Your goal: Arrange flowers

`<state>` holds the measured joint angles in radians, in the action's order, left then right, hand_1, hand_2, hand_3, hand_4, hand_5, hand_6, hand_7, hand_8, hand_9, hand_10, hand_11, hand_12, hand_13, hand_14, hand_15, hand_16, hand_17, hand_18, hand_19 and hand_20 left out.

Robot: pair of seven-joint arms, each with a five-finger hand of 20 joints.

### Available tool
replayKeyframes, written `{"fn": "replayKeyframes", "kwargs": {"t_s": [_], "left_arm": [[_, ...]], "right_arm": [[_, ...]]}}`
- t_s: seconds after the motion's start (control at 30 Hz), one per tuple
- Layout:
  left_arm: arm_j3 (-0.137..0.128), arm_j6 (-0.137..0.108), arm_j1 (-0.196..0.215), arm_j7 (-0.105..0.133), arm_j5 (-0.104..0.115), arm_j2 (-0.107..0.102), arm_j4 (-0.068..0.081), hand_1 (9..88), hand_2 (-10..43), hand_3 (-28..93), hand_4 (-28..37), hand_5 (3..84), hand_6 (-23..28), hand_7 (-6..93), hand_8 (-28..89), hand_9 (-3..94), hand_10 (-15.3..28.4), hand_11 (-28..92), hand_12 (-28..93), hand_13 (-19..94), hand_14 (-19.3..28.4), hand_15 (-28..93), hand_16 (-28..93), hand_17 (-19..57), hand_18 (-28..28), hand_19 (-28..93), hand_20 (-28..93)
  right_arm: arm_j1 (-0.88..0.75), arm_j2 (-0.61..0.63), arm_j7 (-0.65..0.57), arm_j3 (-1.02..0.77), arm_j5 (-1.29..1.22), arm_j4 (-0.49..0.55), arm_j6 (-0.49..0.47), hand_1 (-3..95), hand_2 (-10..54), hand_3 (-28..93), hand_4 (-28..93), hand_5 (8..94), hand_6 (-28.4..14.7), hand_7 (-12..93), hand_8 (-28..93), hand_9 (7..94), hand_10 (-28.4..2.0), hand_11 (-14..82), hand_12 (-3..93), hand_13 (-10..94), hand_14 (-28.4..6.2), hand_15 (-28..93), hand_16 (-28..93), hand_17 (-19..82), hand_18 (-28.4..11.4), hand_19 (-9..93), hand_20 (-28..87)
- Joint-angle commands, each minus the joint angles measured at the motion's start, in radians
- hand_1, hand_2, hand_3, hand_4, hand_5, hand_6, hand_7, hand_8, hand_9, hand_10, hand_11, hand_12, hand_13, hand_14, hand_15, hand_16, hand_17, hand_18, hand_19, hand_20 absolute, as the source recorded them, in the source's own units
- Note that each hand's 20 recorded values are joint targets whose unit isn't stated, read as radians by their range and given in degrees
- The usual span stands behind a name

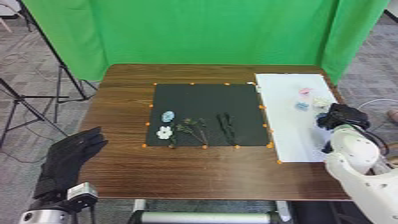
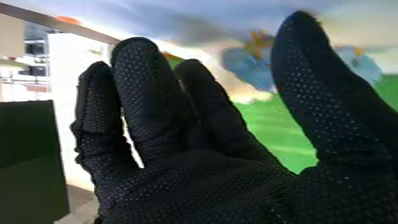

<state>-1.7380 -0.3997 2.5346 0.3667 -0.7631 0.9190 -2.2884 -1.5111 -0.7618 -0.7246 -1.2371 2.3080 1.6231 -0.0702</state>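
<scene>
Your black-gloved right hand (image 1: 345, 117) is open at the white rectangular sheet's (image 1: 289, 135) right edge; your black-gloved left hand (image 1: 71, 152) is nearly closed. Your white petalled flower (image 1: 164, 132) lies near left on the black square mat (image 1: 191, 95).

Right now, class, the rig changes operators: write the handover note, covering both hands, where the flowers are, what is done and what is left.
Left hand: nearly closed, by the table's left edge.
Right hand: open, at the white sheet.
On the black mat: blue flower, white flower, green sprigs, dark stems.
Left, probably: pink flower and others on the sheet.
</scene>
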Motion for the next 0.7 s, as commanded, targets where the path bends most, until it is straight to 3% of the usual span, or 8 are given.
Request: {"fn": "replayKeyframes", "kwargs": {"t_s": [0.03, 0.17, 0.43, 0.5, 0.6, 0.7], "left_arm": [[-0.004, 0.023, -0.004, -0.024, -0.016, 0.013, 0.004, 28.3, 5.5, 83, -11.3, 49.4, 15.0, 15.3, -9, 40.5, 22.0, 36, 10, 28, 28.0, 58, -11, -9.2, 21.4, 57, 15], [-0.010, 0.032, -0.001, -0.033, -0.024, 0.019, 0.002, 28.3, 5.4, 84, -11.3, 49.3, 15.0, 15.3, -9, 40.5, 22.0, 36, 10, 28, 28.1, 58, -11, -9.2, 21.5, 57, 15], [-0.004, 0.023, 0.001, -0.019, -0.016, 0.015, 0.002, 28.5, 5.5, 83, -11.4, 49.3, 14.9, 15.3, -9, 40.5, 22.0, 36, 10, 28, 28.0, 58, -11, -9.2, 21.4, 57, 15], [-0.002, 0.021, -0.002, -0.017, -0.014, 0.014, 0.003, 28.5, 5.6, 83, -11.4, 49.3, 14.9, 15.3, -9, 40.5, 22.0, 36, 10, 28, 28.0, 58, -11, -9.2, 21.4, 57, 15], [-0.002, 0.017, 0.001, -0.014, -0.012, 0.013, 0.002, 28.5, 5.6, 83, -11.4, 49.3, 14.9, 15.3, -9, 40.5, 22.0, 36, 10, 28, 28.0, 58, -11, -9.2, 21.4, 57, 15], [-0.001, 0.016, 0.004, -0.011, -0.011, 0.012, 0.002, 28.5, 5.6, 83, -11.3, 49.3, 15.0, 15.2, -9, 40.5, 22.0, 36, 10, 28, 28.0, 58, -11, -9.3, 21.5, 57, 15]], "right_arm": [[0.011, -0.008, -0.002, 0.036, 0.045, 0.013, 0.026, 28.0, -8.5, 86, -28, 39.5, -14.4, 15, -9, 40.9, -23.9, 24.3, 16.8, 47, -17.2, 78, 15, 24, -28.4, 88, 23], [0.003, -0.004, 0.005, 0.042, 0.050, 0.016, 0.041, 28.2, -8.5, 86, -28, 40.5, -14.8, 15, -9, 41.7, -24.2, 24.5, 16.8, 48, -17.4, 78, 14, 24, -28.4, 88, 23], [0.035, -0.024, 0.005, 0.060, 0.059, -0.011, 0.027, 33.6, -8.4, 84, -28, 48.5, -7.6, 20, -12, 52.8, -17.9, 26.4, 15.9, 55, -14.7, 76, 16, 26, -28.4, 87, 23], [0.041, -0.018, -0.006, 0.076, 0.060, -0.022, 0.042, 38.4, -8.1, 83, -28, 55.6, -3.3, 22, -14, 62.0, -14.5, 27.3, 15.7, 60, -12.3, 73, 18, 26, -28.4, 87, 24], [0.047, -0.010, -0.022, 0.099, 0.080, -0.037, 0.085, 43.1, -8.5, 81, -28, 61.5, -0.9, 25, -12, 69.9, -12.4, 26.4, 17.4, 64, -10.6, 71, 19, 28, -27.7, 87, 23], [0.045, -0.006, -0.026, 0.103, 0.092, -0.039, 0.109, 51.2, -9.4, 74, -28, 69.8, 0.4, 29, -4, 81.7, -8.3, 14.8, 29.3, 68, -7.3, 66, 27, 30, -26.4, 87, 23]]}}
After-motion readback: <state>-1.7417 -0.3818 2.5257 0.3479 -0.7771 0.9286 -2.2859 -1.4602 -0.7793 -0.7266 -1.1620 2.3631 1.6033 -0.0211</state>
